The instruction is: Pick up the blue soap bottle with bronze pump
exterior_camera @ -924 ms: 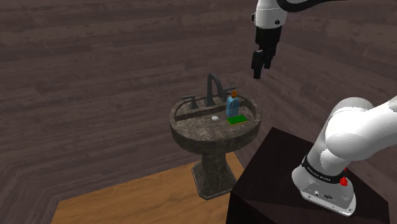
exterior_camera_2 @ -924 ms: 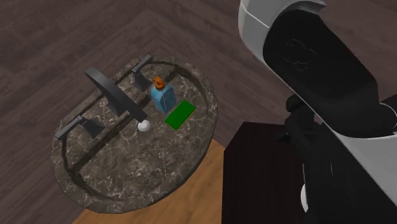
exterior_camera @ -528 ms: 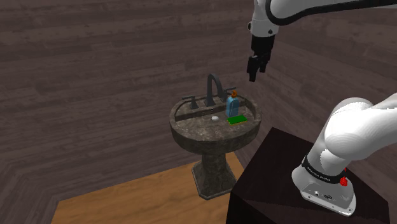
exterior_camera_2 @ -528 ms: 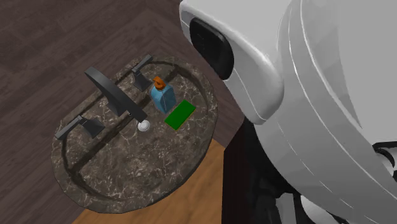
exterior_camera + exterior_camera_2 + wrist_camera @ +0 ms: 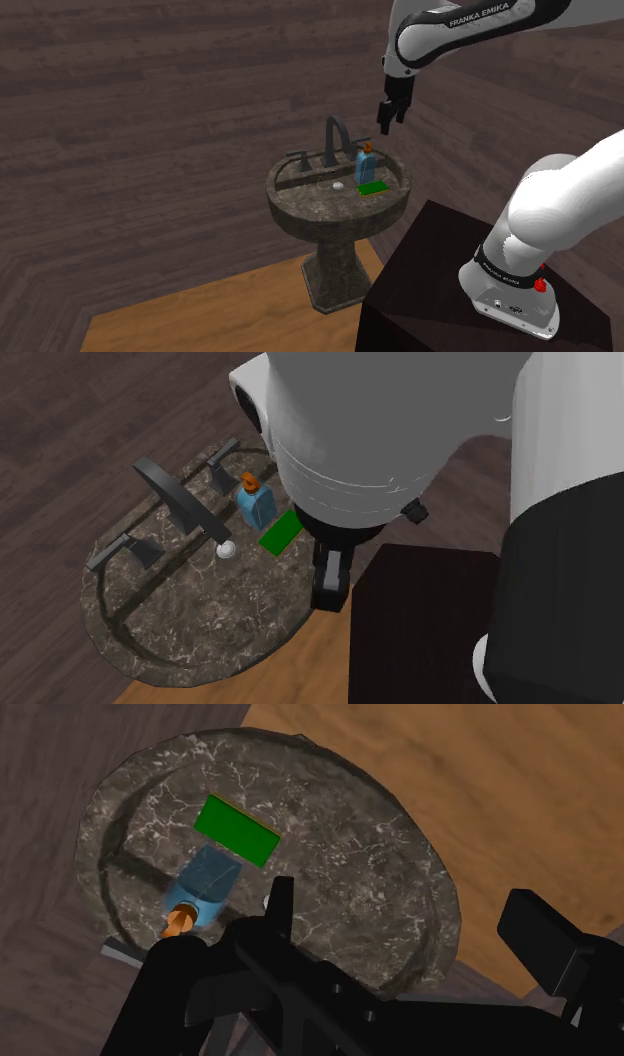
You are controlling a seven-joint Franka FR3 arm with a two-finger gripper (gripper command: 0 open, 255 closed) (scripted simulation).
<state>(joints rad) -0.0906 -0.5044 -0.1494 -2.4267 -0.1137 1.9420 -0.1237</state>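
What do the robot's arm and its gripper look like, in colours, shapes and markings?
The arm has rounded white shells with dark joints; one link bears the lettering FRANKA EMIKA. Near its base are a dark band and a small red button. The gripper is all black, slim and two-fingered.

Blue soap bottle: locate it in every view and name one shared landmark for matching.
Shoulder view: the bottle stands right of centre on the sink, beside the faucet.
Second exterior view: the bottle is upper middle, on the sink's rim.
Wrist view: the bottle sits next to the green block.
Shared landmark: that green block, beside the bottle in every view.
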